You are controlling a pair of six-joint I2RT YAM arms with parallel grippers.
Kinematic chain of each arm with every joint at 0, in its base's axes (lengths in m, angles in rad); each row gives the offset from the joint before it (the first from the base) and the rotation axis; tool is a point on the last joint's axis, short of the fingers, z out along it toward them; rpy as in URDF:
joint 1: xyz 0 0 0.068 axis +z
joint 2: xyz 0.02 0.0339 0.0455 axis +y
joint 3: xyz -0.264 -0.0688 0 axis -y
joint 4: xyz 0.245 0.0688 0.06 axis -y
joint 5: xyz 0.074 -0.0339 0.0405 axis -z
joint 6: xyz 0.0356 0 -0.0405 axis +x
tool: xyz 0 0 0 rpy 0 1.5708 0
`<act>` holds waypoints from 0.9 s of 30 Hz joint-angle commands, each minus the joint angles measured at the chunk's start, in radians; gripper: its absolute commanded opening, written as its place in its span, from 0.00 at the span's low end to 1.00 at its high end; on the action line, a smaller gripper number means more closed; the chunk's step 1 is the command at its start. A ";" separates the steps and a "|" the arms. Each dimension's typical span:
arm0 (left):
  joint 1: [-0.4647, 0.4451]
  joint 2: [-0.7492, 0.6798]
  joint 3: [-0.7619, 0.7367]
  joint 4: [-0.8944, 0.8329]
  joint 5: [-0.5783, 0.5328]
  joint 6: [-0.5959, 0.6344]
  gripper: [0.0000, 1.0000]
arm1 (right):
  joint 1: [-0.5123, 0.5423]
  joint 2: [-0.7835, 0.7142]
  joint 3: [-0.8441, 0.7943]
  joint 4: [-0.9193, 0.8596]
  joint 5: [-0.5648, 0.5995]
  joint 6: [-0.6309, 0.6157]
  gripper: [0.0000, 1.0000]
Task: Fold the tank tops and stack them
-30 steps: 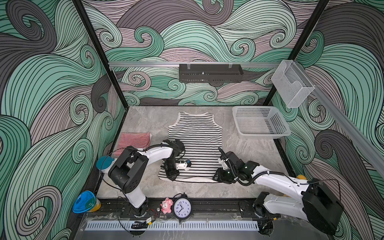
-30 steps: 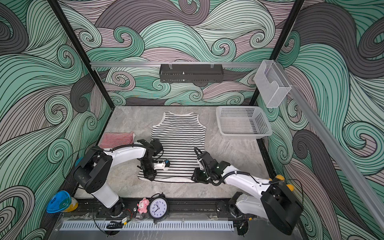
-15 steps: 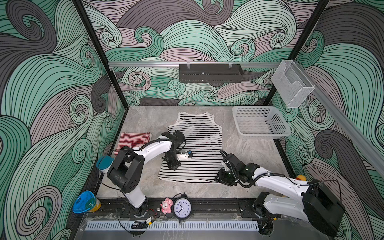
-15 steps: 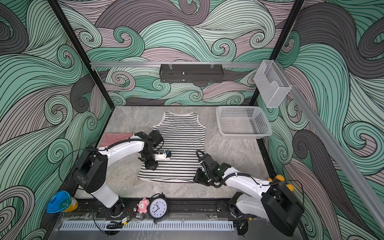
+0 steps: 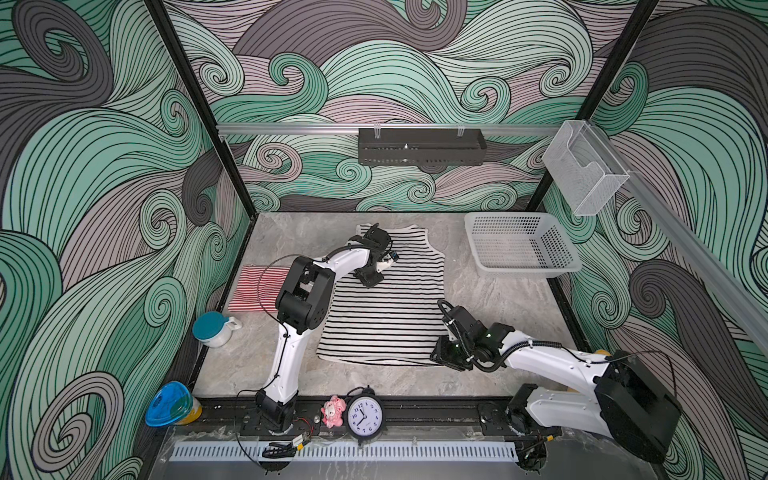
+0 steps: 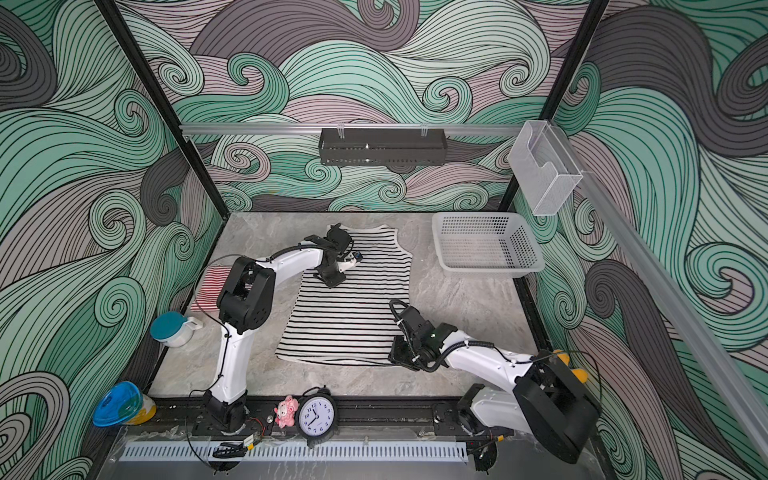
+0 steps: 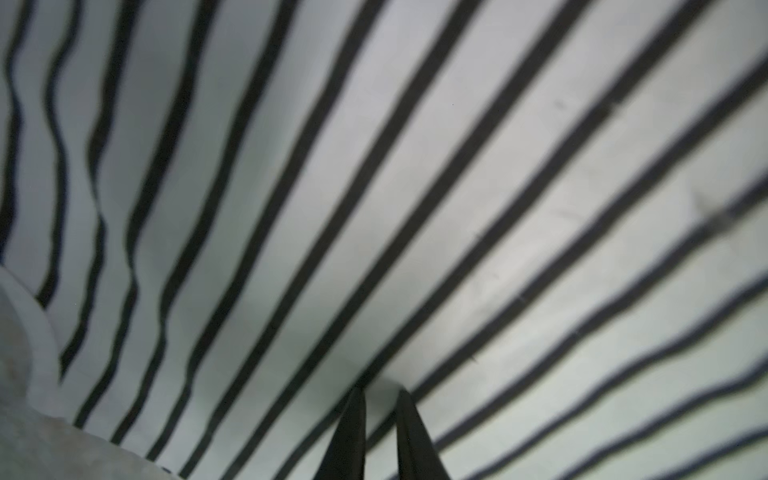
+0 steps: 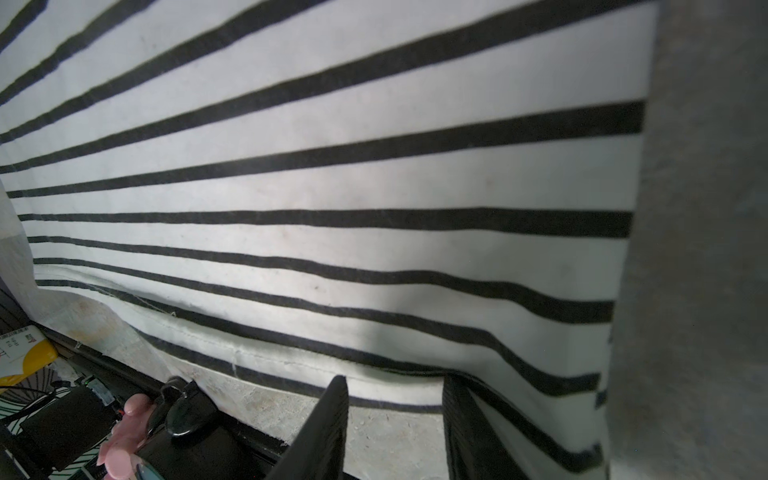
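Having slid away from the near hem, the left end effector [image 5: 369, 278] is now pressing near the far left armhole of the black-and-white tank top [image 5: 390, 320], its fingers [image 7: 349, 428] nearly together on a pucker of cloth. Nearest, one clock [image 5: 365, 415] is standing. The right end effector [image 5: 445, 356] is straddling the near right hem corner, fingers apart. Two tank tops are lying on the tabletop [image 5: 498, 299]: the black-and-white one spread flat in the middle, the red-and-white tank top [image 5: 257, 286] in a compact rectangle at the left. Farthest, one basket [image 5: 523, 270] is sitting.

Basket [image 5: 524, 269] right of tank top [image 5: 390, 316], second top [image 5: 257, 286] left.
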 commanded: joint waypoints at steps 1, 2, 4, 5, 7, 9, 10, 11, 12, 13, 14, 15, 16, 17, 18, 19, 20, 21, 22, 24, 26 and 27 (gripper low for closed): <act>0.021 0.061 0.097 -0.058 -0.086 -0.029 0.18 | -0.045 0.001 -0.009 -0.108 0.073 -0.017 0.41; 0.025 0.070 0.104 -0.067 -0.083 -0.032 0.18 | -0.065 -0.005 -0.009 -0.124 0.071 -0.026 0.40; 0.027 0.070 0.092 -0.072 -0.080 -0.034 0.18 | -0.102 -0.017 -0.008 -0.148 0.069 -0.044 0.41; 0.027 0.064 0.078 -0.072 -0.080 -0.035 0.18 | -0.127 -0.023 -0.007 -0.161 0.067 -0.056 0.41; 0.027 0.050 0.047 -0.077 -0.076 -0.040 0.18 | -0.188 -0.030 0.001 -0.181 0.054 -0.090 0.41; 0.027 0.028 0.012 -0.087 -0.070 -0.051 0.18 | -0.246 -0.026 0.015 -0.194 0.044 -0.121 0.41; 0.027 0.015 -0.011 -0.090 -0.067 -0.059 0.18 | -0.274 -0.019 0.027 -0.195 0.037 -0.139 0.42; 0.027 -0.002 -0.038 -0.091 -0.062 -0.068 0.18 | -0.300 -0.004 0.042 -0.195 0.034 -0.155 0.42; 0.027 -0.017 -0.065 -0.092 -0.057 -0.072 0.18 | -0.321 0.015 0.057 -0.196 0.032 -0.170 0.42; 0.026 -0.039 -0.099 -0.086 -0.054 -0.075 0.18 | -0.343 0.046 0.079 -0.195 0.028 -0.193 0.42; 0.026 -0.060 -0.136 -0.075 -0.054 -0.077 0.18 | -0.372 0.089 0.104 -0.196 0.024 -0.215 0.42; 0.026 -0.079 -0.169 -0.064 -0.055 -0.079 0.18 | -0.401 0.129 0.126 -0.199 0.020 -0.233 0.42; 0.025 -0.102 -0.203 -0.051 -0.058 -0.085 0.18 | -0.443 0.177 0.152 -0.202 0.011 -0.252 0.42; 0.024 -0.123 -0.230 -0.046 -0.058 -0.095 0.18 | -0.476 0.233 0.180 -0.199 0.000 -0.270 0.42; 0.023 -0.141 -0.251 -0.047 -0.054 -0.103 0.18 | -0.496 0.273 0.204 -0.194 -0.004 -0.283 0.42; 0.024 -0.159 -0.272 -0.053 -0.046 -0.114 0.19 | -0.512 0.316 0.236 -0.195 0.001 -0.298 0.42; 0.022 -0.179 -0.287 -0.063 -0.036 -0.125 0.19 | -0.521 0.353 0.270 -0.194 0.004 -0.313 0.42; 0.021 -0.195 -0.299 -0.071 -0.028 -0.132 0.19 | -0.524 0.380 0.298 -0.195 0.002 -0.325 0.42; 0.018 -0.214 -0.312 -0.080 -0.018 -0.139 0.19 | -0.528 0.403 0.334 -0.197 0.002 -0.336 0.43; 0.017 -0.253 -0.330 -0.082 -0.011 -0.149 0.19 | -0.530 0.419 0.388 -0.208 0.010 -0.351 0.43; 0.016 -0.283 -0.327 -0.079 -0.022 -0.155 0.20 | -0.527 0.396 0.429 -0.237 0.024 -0.361 0.43; 0.016 -0.291 -0.318 -0.074 -0.034 -0.155 0.20 | -0.523 0.372 0.439 -0.253 0.039 -0.361 0.43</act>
